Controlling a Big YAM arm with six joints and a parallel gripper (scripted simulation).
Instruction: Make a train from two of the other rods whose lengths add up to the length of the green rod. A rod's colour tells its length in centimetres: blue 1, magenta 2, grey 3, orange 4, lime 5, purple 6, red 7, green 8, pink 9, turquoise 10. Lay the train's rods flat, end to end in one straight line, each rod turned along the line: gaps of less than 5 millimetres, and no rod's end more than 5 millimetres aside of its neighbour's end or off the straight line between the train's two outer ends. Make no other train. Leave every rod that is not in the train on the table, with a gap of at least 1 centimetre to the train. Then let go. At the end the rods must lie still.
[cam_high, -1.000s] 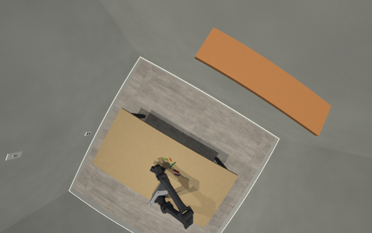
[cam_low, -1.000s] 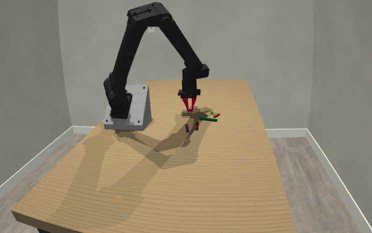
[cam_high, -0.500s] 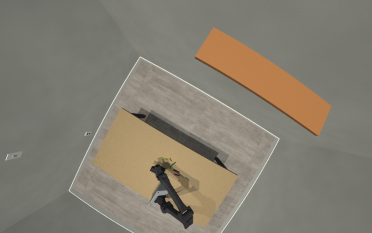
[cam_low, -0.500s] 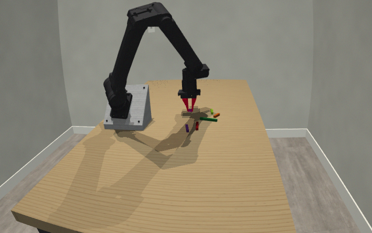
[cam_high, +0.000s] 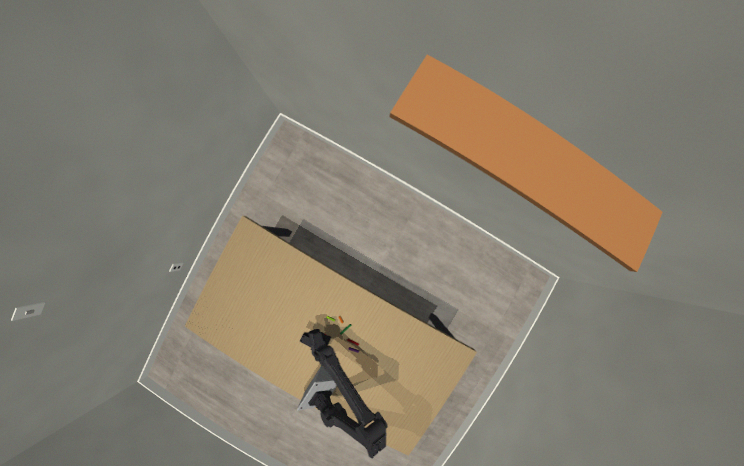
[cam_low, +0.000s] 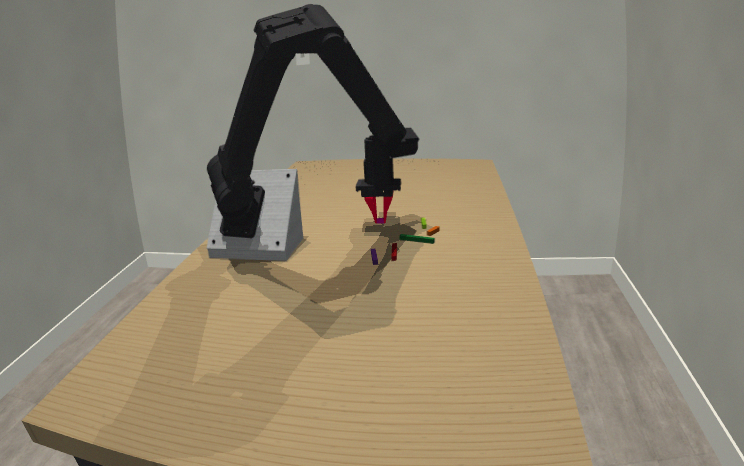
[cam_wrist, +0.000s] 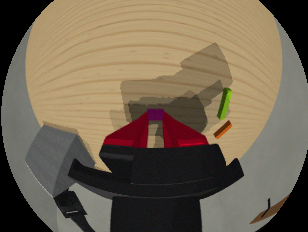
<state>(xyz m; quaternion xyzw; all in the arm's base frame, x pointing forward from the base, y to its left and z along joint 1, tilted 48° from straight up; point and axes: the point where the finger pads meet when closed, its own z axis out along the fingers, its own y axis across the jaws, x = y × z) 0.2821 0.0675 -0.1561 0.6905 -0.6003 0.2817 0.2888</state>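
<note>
The gripper (cam_high: 314, 338) (cam_low: 381, 220) (cam_wrist: 155, 116) is slightly open, its fingertips closed on the magenta rod (cam_low: 380, 220) (cam_wrist: 155, 114); I cannot tell whether that rod touches the table (cam_high: 263, 285) (cam_low: 439, 356) (cam_wrist: 150, 40). In the exterior view, the green rod (cam_high: 345, 329) (cam_low: 417, 238) lies nearer and right. The red rod (cam_high: 353, 341) (cam_low: 394, 251) and purple rod (cam_high: 353, 349) (cam_low: 374, 256) lie on the near side, apart. Far right are the lime rod (cam_high: 330, 318) (cam_low: 423, 222) (cam_wrist: 225, 104) and orange rod (cam_high: 340, 319) (cam_low: 433, 230) (cam_wrist: 223, 129).

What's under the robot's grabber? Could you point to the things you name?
Between the gripper's (cam_low: 380, 220) (cam_wrist: 155, 115) fingertips is a small magenta rod (cam_low: 380, 220) (cam_wrist: 155, 115). Below are table and shadow; the rod and fingers cover part, so I can't see there.
</note>
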